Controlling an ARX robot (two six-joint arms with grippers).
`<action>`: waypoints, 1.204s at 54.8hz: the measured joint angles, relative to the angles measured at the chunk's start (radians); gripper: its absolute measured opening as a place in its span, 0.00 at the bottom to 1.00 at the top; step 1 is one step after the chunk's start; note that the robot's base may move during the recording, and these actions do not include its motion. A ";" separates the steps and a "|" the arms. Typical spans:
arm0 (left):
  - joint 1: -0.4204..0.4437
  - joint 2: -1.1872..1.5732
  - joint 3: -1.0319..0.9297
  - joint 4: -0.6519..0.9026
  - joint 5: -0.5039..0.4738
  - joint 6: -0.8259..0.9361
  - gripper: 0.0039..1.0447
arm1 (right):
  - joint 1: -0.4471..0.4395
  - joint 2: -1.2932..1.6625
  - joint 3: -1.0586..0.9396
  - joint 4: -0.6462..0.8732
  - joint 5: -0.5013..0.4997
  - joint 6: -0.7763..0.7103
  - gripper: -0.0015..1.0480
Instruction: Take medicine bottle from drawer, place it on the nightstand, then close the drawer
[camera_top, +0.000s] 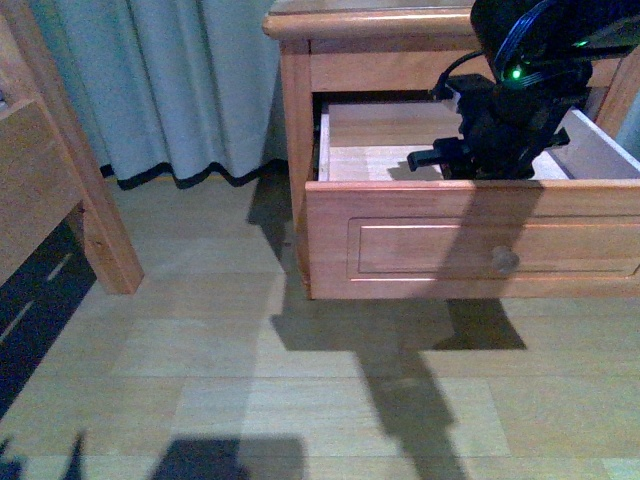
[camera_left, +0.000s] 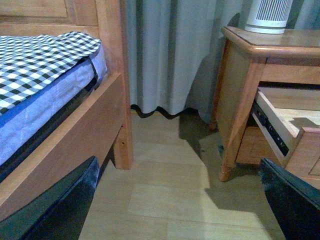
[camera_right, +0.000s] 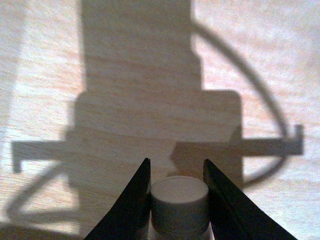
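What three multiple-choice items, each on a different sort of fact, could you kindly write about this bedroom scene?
1. Where is the right gripper?
A. over the bed
B. down on the floor
C. inside the drawer

2. What pattern is the bed cover?
A. black-and-white check
B. plain red
C. green stripes

3. What state is the drawer in?
A. pushed shut
B. pulled open
C. taken out and lying on the floor

Answers:
1 C: the right wrist view shows its fingers on either side of the bottle, over the drawer's pale wood bottom.
2 A: the check shows plainly in the left wrist view.
3 B: in the front view its front stands well out from the nightstand, with the inside exposed.
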 joint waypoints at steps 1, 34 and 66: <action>0.000 0.000 0.000 0.000 0.000 0.000 0.94 | 0.000 -0.022 -0.016 0.021 -0.005 -0.008 0.27; 0.000 0.000 0.000 0.000 0.000 0.000 0.94 | 0.014 -0.182 0.166 0.643 0.050 -0.390 0.26; 0.000 0.000 0.000 0.000 0.000 0.000 0.94 | -0.013 0.260 0.684 0.430 0.113 -0.231 0.42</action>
